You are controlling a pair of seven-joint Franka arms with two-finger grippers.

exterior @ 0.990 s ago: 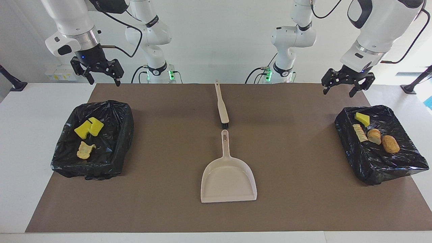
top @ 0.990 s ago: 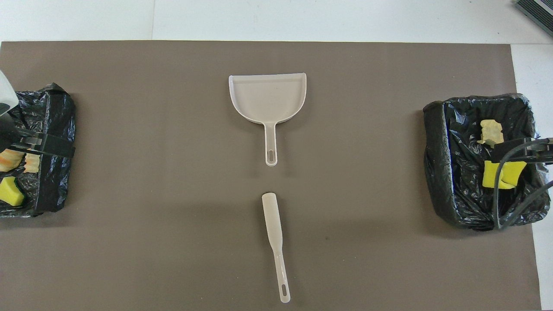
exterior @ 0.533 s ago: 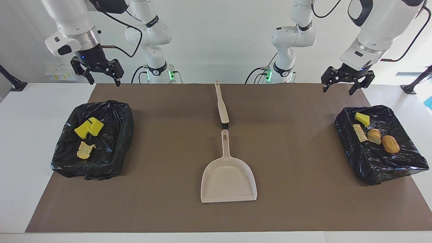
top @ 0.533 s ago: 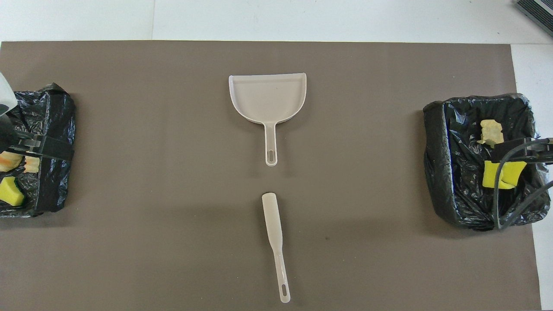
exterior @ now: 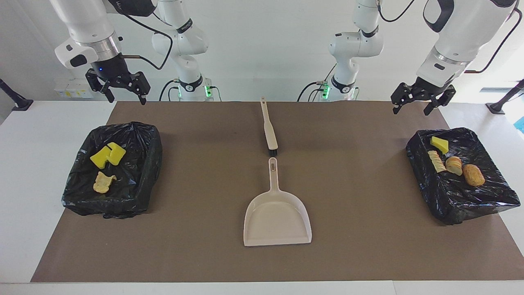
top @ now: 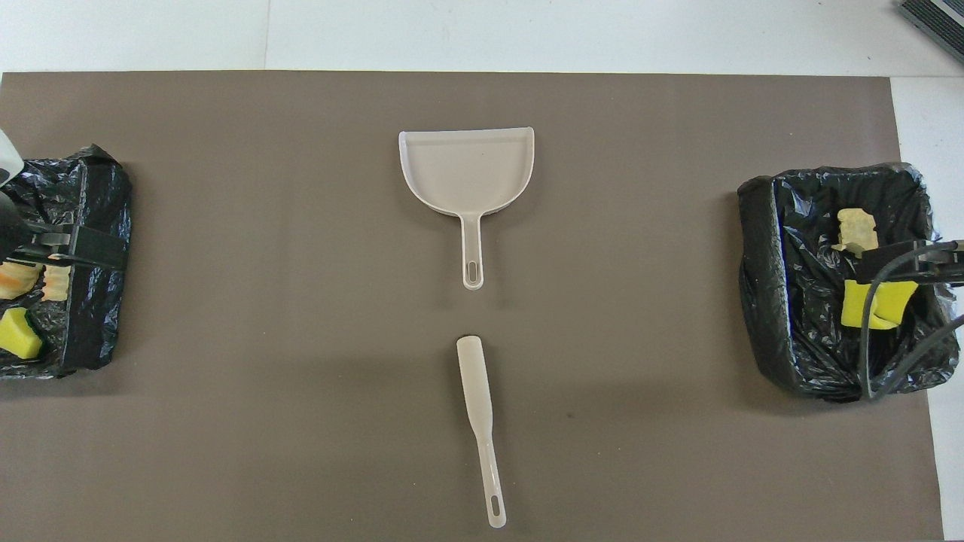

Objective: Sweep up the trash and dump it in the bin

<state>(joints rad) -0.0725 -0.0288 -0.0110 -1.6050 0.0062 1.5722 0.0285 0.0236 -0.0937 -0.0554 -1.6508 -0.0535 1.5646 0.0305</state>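
While both arms hang raised near their bases, we find all the trash already lying in two bins lined with black bags. Taking the dustpan at mid-mat as our landmark, the bin toward the right arm's end holds two yellow sponge pieces and a pale tan chunk. The bin toward the left arm's end holds a yellow sponge wedge, a ridged pale scrap and two orange-tan foam chunks. Just nearer to the robots than the dustpan's handle lies the brush, bristle end toward the handle, not touching it. We see the brown mat bare around the dustpan. The left gripper and right gripper each hover with fingers spread apart, holding nothing.
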